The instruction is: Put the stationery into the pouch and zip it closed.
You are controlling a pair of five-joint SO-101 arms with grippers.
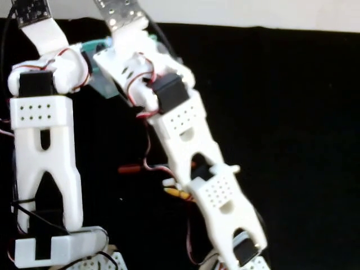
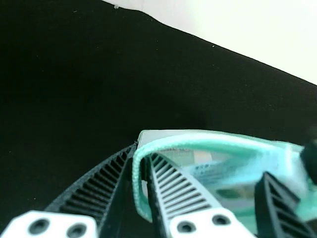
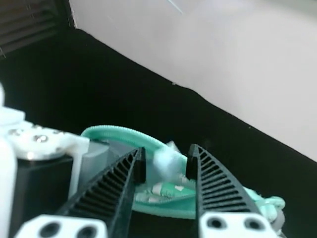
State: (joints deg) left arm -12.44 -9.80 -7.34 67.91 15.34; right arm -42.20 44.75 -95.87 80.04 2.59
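- White plastic, the left arm [image 1: 42, 118] and the right arm [image 1: 185, 129] both stretched from the near edge toward the far left of the surface [image 1: 281, 140], their wrists converging over the pouch [image 1: 101, 81].
- The left tool [image 2: 141, 154] was pinched tight on the pouch's teal zipper edge, which ran between its ribbed black fingers.
- The right tool [image 3: 166, 151] stood a little apart at the tips, straddling a pale, blurred bit of the pouch's mouth; whether it gripped that bit could not be told.
- The right wrist view looked into the pouch, where small tubes of stationery [image 3: 166, 188] lay; the high view hid these behind the arms.
- The left wrist view caught a ribbed finger [image 2: 277, 203] of the other arm beside the pouch.
- Black cloth covered the surface, with a pale wall [image 3: 223, 59] behind; red wires and a yellow pen or pencil lay near the right arm.
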